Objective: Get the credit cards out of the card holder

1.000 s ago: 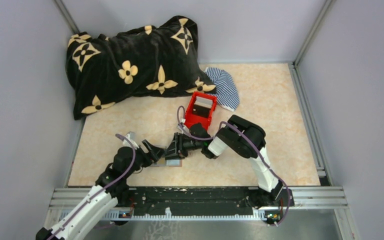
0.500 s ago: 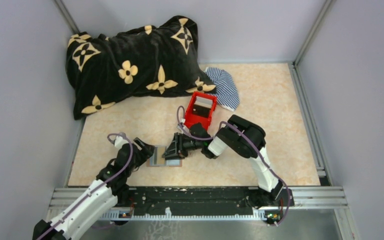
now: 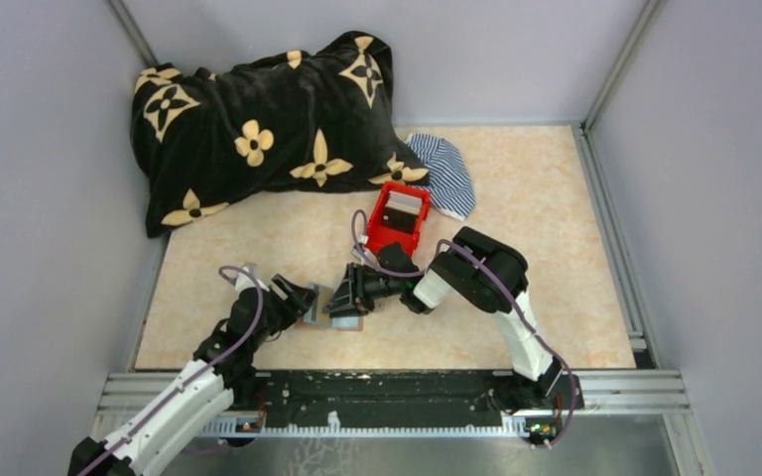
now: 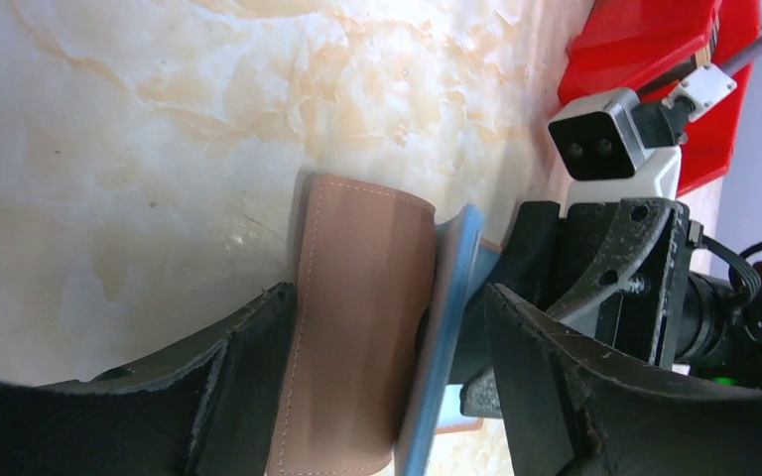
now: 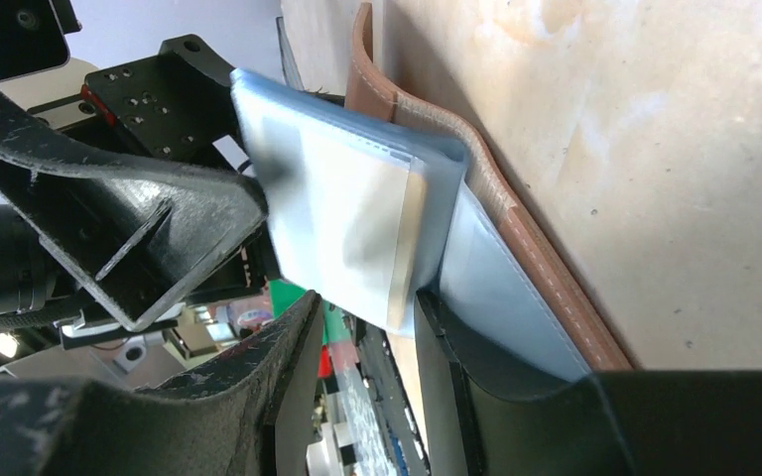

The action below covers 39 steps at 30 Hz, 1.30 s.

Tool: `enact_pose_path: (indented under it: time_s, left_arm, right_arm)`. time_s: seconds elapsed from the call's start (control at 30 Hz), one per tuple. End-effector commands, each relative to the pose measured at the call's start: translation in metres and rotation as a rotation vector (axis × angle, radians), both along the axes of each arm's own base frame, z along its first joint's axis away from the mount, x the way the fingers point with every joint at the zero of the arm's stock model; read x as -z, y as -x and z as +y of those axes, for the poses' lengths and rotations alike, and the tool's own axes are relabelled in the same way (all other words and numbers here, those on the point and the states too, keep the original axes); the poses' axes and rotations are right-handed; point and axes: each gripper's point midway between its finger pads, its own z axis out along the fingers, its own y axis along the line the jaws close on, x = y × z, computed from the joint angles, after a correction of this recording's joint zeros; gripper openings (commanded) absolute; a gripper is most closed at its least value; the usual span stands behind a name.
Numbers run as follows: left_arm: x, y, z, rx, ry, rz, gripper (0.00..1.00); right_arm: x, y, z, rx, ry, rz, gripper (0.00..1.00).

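The black flowered blanket (image 3: 258,119) lies far beyond both grippers. The red box (image 3: 398,218) sits just behind the right gripper (image 3: 337,300), clear of the work. That gripper meets the left gripper (image 3: 308,300) nose to nose, with the card holder (image 4: 357,327) between and beneath their tips.

The left gripper's jaws stand wide and straddle the holder's raised flap. One finger touches the leather, but I cannot tell whether the flap is really pinned. The right gripper's jaws are part open around the edge of the holder's bluish plastic sleeve, which reaches out from its tips toward the left gripper.

The holder is brown leather with a stitched edge, and its flap curls up off the table. It looks soft and light, so it would likely drag along with a card unless held down by the flap or the fold.

The sleeve is thin, pale blue and glossy. A card in it is probably springy and slick, so it is best pinched flat across its short end and drawn straight along the slot.

Beneath the sleeve, against the leather, lies a paler sheet (image 5: 501,293). I cannot tell whether it is a card or another sleeve.
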Motion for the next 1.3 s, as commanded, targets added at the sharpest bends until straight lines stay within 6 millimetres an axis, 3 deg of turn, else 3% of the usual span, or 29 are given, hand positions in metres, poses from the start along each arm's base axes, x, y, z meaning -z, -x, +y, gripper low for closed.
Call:
enact_pose_path:
  time_s: [0.0, 0.33, 0.43, 0.57, 0.63, 0.73, 0.87, 1.27]
  left_arm:
    - [0.038, 0.042, -0.01, 0.11, 0.023, 0.198, 0.78]
    - [0.032, 0.039, -0.01, 0.118, -0.007, 0.195, 0.77]
    - [0.006, 0.028, -0.005, 0.101, -0.049, 0.136, 0.77]
    - [-0.051, 0.005, 0.01, 0.052, -0.136, -0.008, 0.77]
    - [-0.061, -0.001, 0.017, 0.033, -0.194, -0.022, 0.78]
    - [-0.046, 0.001, 0.018, 0.036, -0.224, 0.037, 0.79]
    - [-0.015, 0.009, 0.005, 0.078, -0.166, 0.089, 0.8]
    - [0.027, 0.022, 0.001, 0.114, -0.139, 0.148, 0.78]
  right_arm:
    - [-0.014, -0.013, 0.01, 0.039, -0.055, -0.07, 0.39]
    - [-0.022, -0.016, 0.007, 0.057, -0.041, -0.108, 0.36]
    - [-0.014, -0.018, 0.008, 0.043, 0.014, -0.125, 0.36]
    - [-0.014, -0.021, 0.01, 0.03, 0.038, -0.145, 0.36]
    - [-0.013, -0.022, 0.01, 0.03, 0.051, -0.153, 0.36]
    - [-0.009, -0.023, 0.009, 0.032, 0.071, -0.159, 0.36]
    - [-0.007, -0.025, 0.01, 0.033, 0.076, -0.164, 0.24]
    - [-0.007, -0.028, 0.015, 0.023, 0.067, -0.165, 0.21]
